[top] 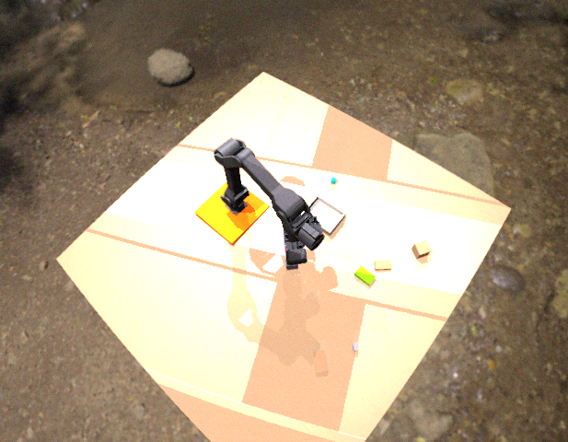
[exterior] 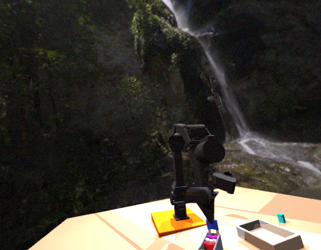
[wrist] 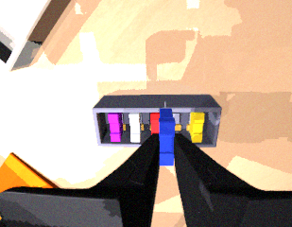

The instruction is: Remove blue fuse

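My gripper [exterior: 210,221] [wrist: 166,140] is shut on the blue fuse [exterior: 212,224] [wrist: 166,125]. The fuse hangs upright from the fingertips, its pale legs showing clear above the fuse block [exterior: 219,244] [wrist: 157,101] in the exterior view. In the wrist view the fuse covers part of the red fuse [wrist: 155,123] [exterior: 209,245] and the empty slot. The purple fuse [wrist: 115,128] [exterior: 211,236], white fuse [wrist: 135,128] and yellow fuse [wrist: 197,128] stand in the block. The grey tray [top: 338,224] [exterior: 288,245] holds nothing visible. The arm hides the block in the top view.
The orange base plate [top: 231,233] [exterior: 165,228] lies under the arm. A teal block [top: 333,180] [exterior: 281,218] stands beyond the tray. A green block [top: 365,275], a flat tan block [top: 383,265], a wooden cube [top: 421,250] and a small pale block [top: 355,347] lie farther out.
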Controlling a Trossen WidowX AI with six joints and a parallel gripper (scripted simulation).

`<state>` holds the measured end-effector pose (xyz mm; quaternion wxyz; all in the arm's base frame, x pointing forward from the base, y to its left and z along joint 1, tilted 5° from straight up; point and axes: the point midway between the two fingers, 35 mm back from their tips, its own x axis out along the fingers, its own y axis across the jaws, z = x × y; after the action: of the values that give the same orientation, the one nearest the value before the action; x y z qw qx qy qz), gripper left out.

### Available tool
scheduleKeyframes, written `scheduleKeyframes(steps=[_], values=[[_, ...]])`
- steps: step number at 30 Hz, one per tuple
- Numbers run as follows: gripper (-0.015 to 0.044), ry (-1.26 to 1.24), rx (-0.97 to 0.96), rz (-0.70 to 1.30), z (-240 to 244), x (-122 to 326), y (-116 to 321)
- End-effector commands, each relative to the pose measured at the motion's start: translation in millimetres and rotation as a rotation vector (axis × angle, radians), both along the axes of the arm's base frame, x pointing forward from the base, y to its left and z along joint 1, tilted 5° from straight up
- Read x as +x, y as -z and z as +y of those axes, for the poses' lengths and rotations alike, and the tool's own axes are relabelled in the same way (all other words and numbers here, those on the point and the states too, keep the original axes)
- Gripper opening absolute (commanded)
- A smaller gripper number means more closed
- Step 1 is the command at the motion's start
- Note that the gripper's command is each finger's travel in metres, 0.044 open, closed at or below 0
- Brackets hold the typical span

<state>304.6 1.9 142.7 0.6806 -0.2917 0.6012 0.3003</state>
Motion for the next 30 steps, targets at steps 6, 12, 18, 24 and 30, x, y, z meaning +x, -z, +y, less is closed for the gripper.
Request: scheduleKeyframes(steps=[6,12,18,24,30], values=[[0.0,0.001,-0.001,0.005,44,2,-2],[0.0,0.0,0.002,0.006,75,0,-4],[0.0,0.0,0.005,0.006,106,-5,-6],[0.0,0.0,0.009,0.006,137,-14,-7],[0.0,0.0,0.013,0.005,167,-25,-9]])
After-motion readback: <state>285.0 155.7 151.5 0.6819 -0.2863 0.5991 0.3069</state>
